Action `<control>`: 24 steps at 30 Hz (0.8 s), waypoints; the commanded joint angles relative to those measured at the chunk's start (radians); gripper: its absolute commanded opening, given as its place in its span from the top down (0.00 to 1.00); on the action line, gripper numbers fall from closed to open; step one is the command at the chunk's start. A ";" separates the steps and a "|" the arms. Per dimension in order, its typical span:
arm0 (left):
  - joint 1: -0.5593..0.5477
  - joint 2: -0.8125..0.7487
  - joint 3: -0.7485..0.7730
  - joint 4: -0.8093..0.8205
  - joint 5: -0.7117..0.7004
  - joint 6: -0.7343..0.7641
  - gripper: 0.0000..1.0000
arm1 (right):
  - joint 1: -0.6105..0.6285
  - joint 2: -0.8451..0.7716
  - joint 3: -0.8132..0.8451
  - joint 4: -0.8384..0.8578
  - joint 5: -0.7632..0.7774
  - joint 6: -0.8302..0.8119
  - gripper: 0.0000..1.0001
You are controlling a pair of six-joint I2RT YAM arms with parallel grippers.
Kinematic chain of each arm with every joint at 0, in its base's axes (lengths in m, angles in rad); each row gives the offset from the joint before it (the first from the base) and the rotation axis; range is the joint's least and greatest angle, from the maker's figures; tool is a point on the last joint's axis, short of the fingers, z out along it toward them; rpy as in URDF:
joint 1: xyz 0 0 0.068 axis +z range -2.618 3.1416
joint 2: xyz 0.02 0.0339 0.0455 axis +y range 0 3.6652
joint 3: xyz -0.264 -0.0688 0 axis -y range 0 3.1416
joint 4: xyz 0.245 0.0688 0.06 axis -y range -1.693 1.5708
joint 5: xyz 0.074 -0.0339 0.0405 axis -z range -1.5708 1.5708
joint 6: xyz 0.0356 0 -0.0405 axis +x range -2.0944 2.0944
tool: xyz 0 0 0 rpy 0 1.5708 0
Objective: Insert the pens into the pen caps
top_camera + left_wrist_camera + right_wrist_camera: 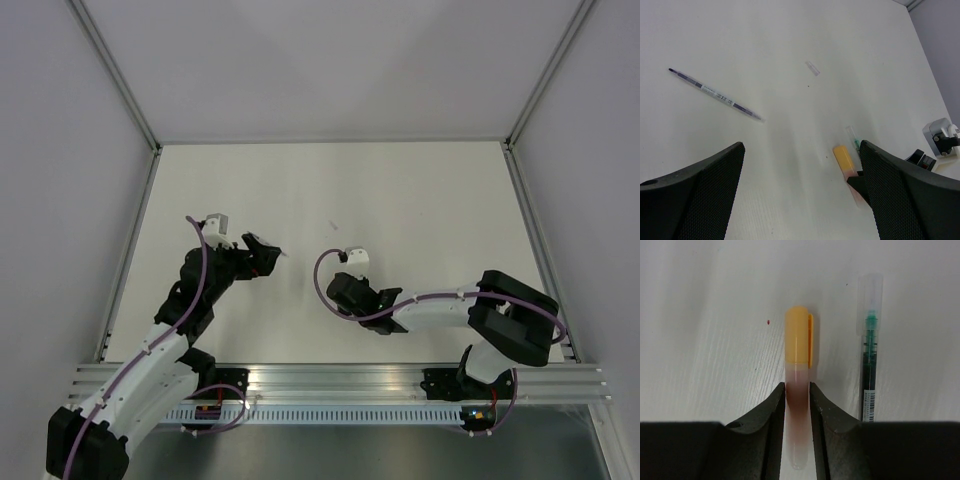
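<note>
In the right wrist view a pale pink-orange pen [797, 374] lies on the white table with its orange-yellow cap [797, 335] seated on its far end. My right gripper [797, 387] straddles the pen's body, fingers closed on it from either side. Just to the right lies a dark green pen [869, 382] wearing a clear cap [870, 297] over its green tip. My left gripper [802, 145] hangs wide open and holds nothing. The orange-capped pen [844, 159] and the green pen [854, 136] lie by its right finger.
A thin purple pen [715, 94] lies uncapped at the left of the left wrist view, and a small clear cap [812, 68] lies farther off. From above, the two arms face each other mid-table, left gripper [262, 255] and right gripper [342, 290]. Walls enclose the table.
</note>
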 commanded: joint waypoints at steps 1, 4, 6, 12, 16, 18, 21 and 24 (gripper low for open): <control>-0.002 -0.014 0.002 0.024 0.010 0.032 0.00 | 0.007 0.002 0.060 -0.036 0.042 -0.014 0.68; -0.002 0.002 0.002 0.027 0.012 0.032 0.00 | 0.007 -0.045 0.053 -0.038 0.038 -0.018 0.68; -0.002 0.011 0.003 0.027 0.012 0.032 0.00 | 0.007 -0.059 0.045 -0.025 0.028 -0.020 0.68; -0.004 0.029 0.000 0.043 0.033 0.040 0.00 | 0.007 -0.097 0.088 -0.103 0.070 -0.066 0.66; -0.002 0.077 0.005 0.061 0.032 0.041 0.03 | 0.007 -0.160 0.163 -0.208 0.128 -0.138 0.66; -0.002 0.139 0.038 0.024 -0.008 0.047 0.07 | 0.004 -0.195 0.191 -0.251 0.149 -0.166 0.66; -0.002 0.260 0.124 -0.092 -0.204 -0.005 0.08 | -0.018 -0.278 0.194 -0.271 0.136 -0.224 0.66; -0.002 0.388 0.245 -0.224 -0.258 -0.107 0.11 | -0.030 -0.343 0.179 -0.260 0.127 -0.279 0.67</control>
